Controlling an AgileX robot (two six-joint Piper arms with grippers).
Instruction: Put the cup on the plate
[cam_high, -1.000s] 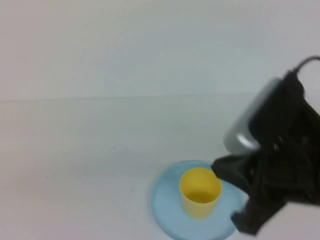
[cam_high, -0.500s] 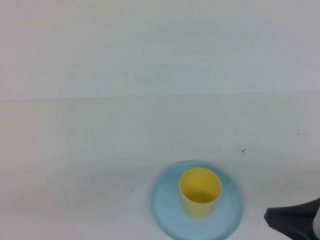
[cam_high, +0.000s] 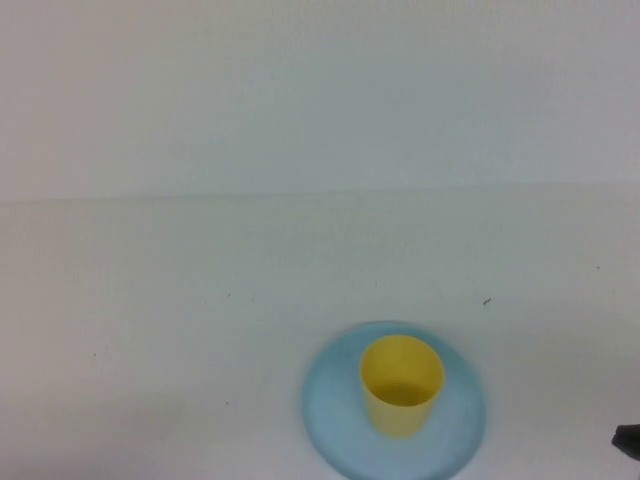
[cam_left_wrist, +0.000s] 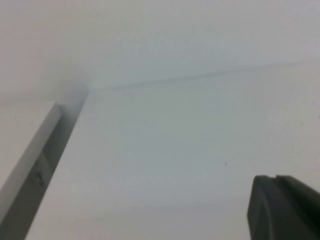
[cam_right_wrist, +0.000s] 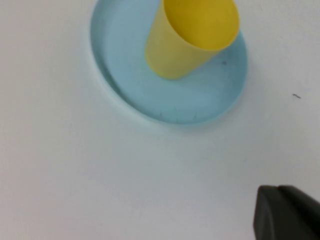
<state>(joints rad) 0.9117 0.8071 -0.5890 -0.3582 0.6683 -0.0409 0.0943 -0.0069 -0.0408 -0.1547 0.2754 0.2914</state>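
Cup (cam_high: 401, 385), small plain yellow plastic, handleless and slightly tapered, stands upright on the round light blue plastic plate (cam_high: 330, 415), a touch toward the plate's far side, mouth open to the ceiling, nothing touching it. Big change in the last second: my right arm, which was crowding the plate's right edge with the claw nearly shut beside the cup, has swept away, and in the high view only a dark sliver of my right gripper (cam_high: 630, 439) shows at the lower right corner, well apart from the plate. From my right wrist camera I see one dark fingertip (cam_right_wrist: 285, 212) low in the corner, with the cup (cam_right_wrist: 192, 35) and plate (cam_right_wrist: 120, 82) off across bare white table (cam_right_wrist: 75, 175). So I'm holding nothing there, and that claw is closed. My reading is that the placing is done and this is the retreat; the cup sits steady with the rim all around it, and nothing looks left to correct.

My left gripper (cam_left_wrist: 285, 207) is parked off to the side: one dark fingertip over white table (cam_left_wrist: 175, 145) near its edge, no grasp visible, claw closed.

Counting up: one cup, one plate, two arms, and a few tiny dark specks on the table surface
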